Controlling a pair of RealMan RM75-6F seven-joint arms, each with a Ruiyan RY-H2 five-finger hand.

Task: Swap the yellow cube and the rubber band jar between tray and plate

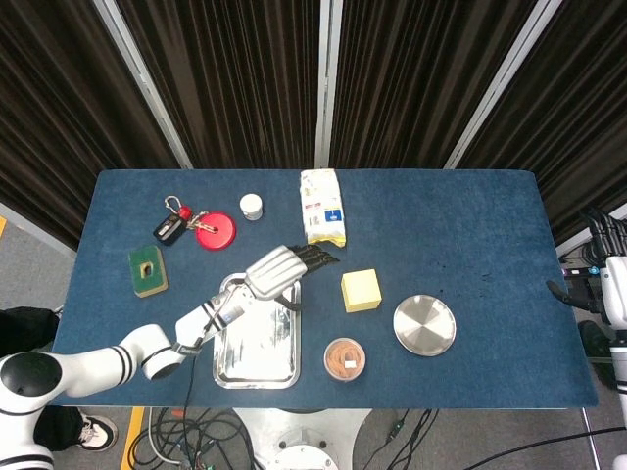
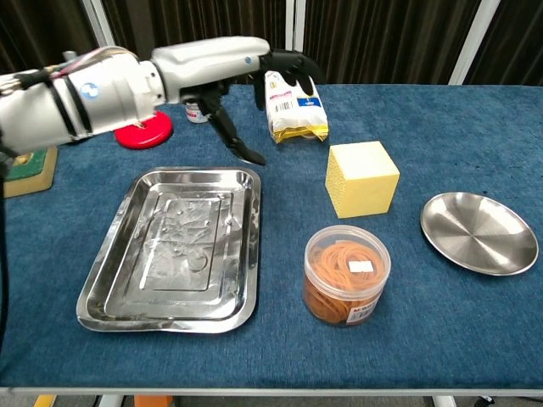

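Note:
The yellow cube (image 1: 361, 290) (image 2: 362, 179) stands on the blue cloth between the tray and the plate. The rubber band jar (image 1: 344, 358) (image 2: 346, 274), clear plastic with orange bands, stands on the cloth in front of the cube. Both the steel tray (image 1: 228, 364) (image 2: 110, 270) and the round steel plate (image 1: 424, 325) (image 2: 478, 232) hold nothing. My left hand (image 1: 279, 266) (image 2: 242, 66) hovers open above the tray's far edge, fingers spread and pointing toward the cube, holding nothing. Only part of my right hand (image 1: 605, 279) shows at the head view's right edge, off the table.
A white and yellow bag (image 1: 322, 208) (image 2: 293, 104) lies behind the cube. A small white jar (image 1: 252, 206), a red disc (image 1: 216, 231) with keys (image 1: 171, 224) and a green sponge (image 1: 148, 270) sit at the far left.

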